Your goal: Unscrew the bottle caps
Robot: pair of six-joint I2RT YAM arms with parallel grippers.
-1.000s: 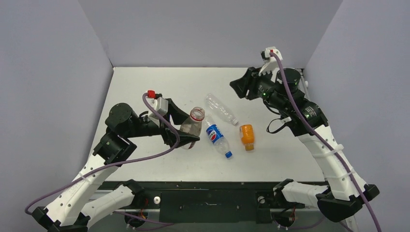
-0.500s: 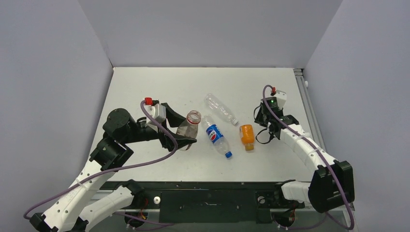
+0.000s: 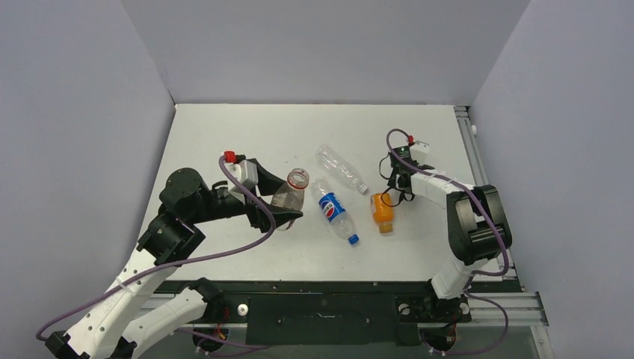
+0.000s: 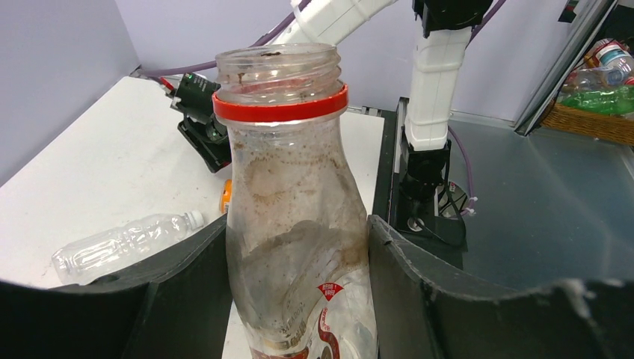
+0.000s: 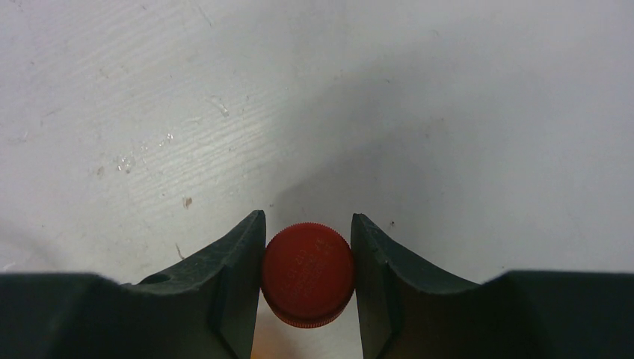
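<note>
My left gripper is shut on the short clear bottle with a reddish label and holds it tilted above the table. In the left wrist view the bottle stands between the fingers. Its mouth is open and only a red ring is left on its neck. My right gripper is shut on the red cap, low over the white table. In the top view that gripper is beside the orange bottle; the red cap is hidden there.
The Pepsi bottle with its blue cap lies at mid table. The clear unlabelled bottle with its white cap lies behind it. The orange bottle lies with its orange cap toward me. Grey walls enclose the table.
My right arm has come down from high at the back to the table beside the orange bottle. My left gripper, with the bottle, has shifted slightly left and lower.
</note>
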